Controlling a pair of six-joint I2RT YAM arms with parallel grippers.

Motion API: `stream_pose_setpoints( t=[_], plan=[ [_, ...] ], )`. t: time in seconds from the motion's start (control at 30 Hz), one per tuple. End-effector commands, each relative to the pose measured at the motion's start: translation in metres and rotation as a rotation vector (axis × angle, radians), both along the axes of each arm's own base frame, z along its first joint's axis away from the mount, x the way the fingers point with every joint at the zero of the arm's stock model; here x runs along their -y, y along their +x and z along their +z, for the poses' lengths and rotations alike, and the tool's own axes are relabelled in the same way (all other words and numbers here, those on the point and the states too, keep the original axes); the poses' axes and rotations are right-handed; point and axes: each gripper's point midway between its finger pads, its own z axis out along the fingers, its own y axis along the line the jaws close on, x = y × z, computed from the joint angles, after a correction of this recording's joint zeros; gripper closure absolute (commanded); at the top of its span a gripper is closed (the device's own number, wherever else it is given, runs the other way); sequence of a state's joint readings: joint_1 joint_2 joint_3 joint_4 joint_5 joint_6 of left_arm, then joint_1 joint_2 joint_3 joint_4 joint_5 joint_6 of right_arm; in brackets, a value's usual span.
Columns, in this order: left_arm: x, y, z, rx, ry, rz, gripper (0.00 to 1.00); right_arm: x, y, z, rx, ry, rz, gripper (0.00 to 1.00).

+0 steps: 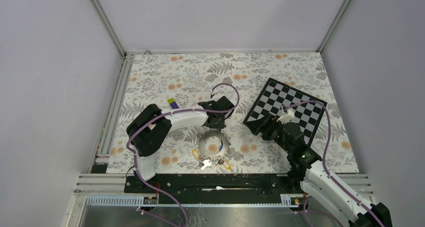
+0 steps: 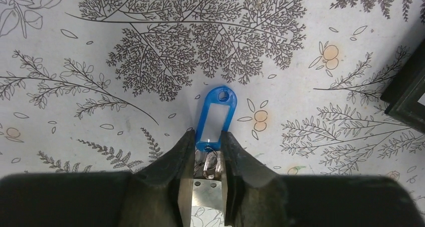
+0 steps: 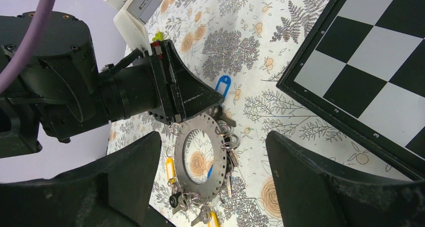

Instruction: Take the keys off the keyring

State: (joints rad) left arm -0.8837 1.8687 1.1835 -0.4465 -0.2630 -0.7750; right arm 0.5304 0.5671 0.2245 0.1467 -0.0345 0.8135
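The keyring [image 1: 225, 143] is a flat grey metal ring lying on the floral cloth near the front edge. Keys [image 1: 210, 163] with yellow and black heads hang on small split rings along its near rim [image 3: 181, 154]. My left gripper [image 2: 207, 137] reaches down over the far rim [image 2: 208, 194]. Its narrow jaws are shut on the base of a blue key tag [image 2: 215, 114], with a small split ring [image 2: 211, 164] between the fingers [image 2: 183, 152]. My right gripper [image 3: 213, 137] hovers open to the right of the ring [image 1: 268, 128], holding nothing.
A black-and-white chessboard [image 1: 290, 109] lies at the right, its edge close to my right gripper [image 3: 371, 61]. A purple-and-green block [image 1: 173, 102] sits behind the left arm. Metal rails run along the left and front edges of the cloth.
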Motion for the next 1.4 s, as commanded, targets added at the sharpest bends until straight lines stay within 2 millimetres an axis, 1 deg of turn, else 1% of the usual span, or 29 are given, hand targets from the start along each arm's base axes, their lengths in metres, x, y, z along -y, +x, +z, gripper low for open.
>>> stream_pose_setpoints(
  t=[0.0, 0.1, 0.17, 0.27, 0.4, 0.6, 0.9, 1.07, 1.2, 1.37],
  plan=[
    [-0.017, -0.011, -0.02, -0.046, 0.097, -0.003, 0.84, 0.002, 0.003, 0.003, 0.014, 0.01, -0.025, 0.16],
    [-0.016, -0.009, -0.018, -0.039, 0.092, 0.002, 0.91, 0.002, 0.003, 0.003, 0.014, 0.011, -0.026, 0.16],
    [-0.014, -0.006, -0.014, -0.03, 0.084, 0.004, 0.93, 0.002, 0.003, 0.003, 0.012, 0.01, -0.025, 0.16],
    [-0.009, -0.002, -0.003, -0.006, 0.064, 0.003, 0.95, 0.002, 0.003, 0.002, 0.01, 0.009, -0.025, 0.16],
    [-0.003, 0.005, 0.013, 0.026, 0.031, 0.004, 1.0, 0.002, 0.003, 0.001, 0.008, 0.009, -0.026, 0.16],
    [0.001, 0.007, 0.027, 0.047, 0.002, 0.001, 1.0, 0.002, 0.003, 0.002, 0.009, 0.01, -0.025, 0.16],
    [0.002, 0.012, 0.051, 0.087, -0.024, 0.006, 1.0, 0.002, 0.003, -0.001, 0.002, 0.009, -0.027, 0.16],
    [0.002, 0.013, 0.061, 0.105, -0.036, 0.01, 1.0, 0.002, 0.003, -0.001, 0.0, 0.008, -0.027, 0.16],
    [0.002, 0.014, 0.066, 0.113, -0.047, 0.014, 1.0, 0.001, 0.002, -0.003, -0.004, 0.007, -0.023, 0.16],
    [0.003, 0.015, 0.066, 0.114, -0.047, 0.015, 1.0, -0.005, -0.002, -0.009, -0.029, 0.023, 0.015, 0.14]
  ],
)
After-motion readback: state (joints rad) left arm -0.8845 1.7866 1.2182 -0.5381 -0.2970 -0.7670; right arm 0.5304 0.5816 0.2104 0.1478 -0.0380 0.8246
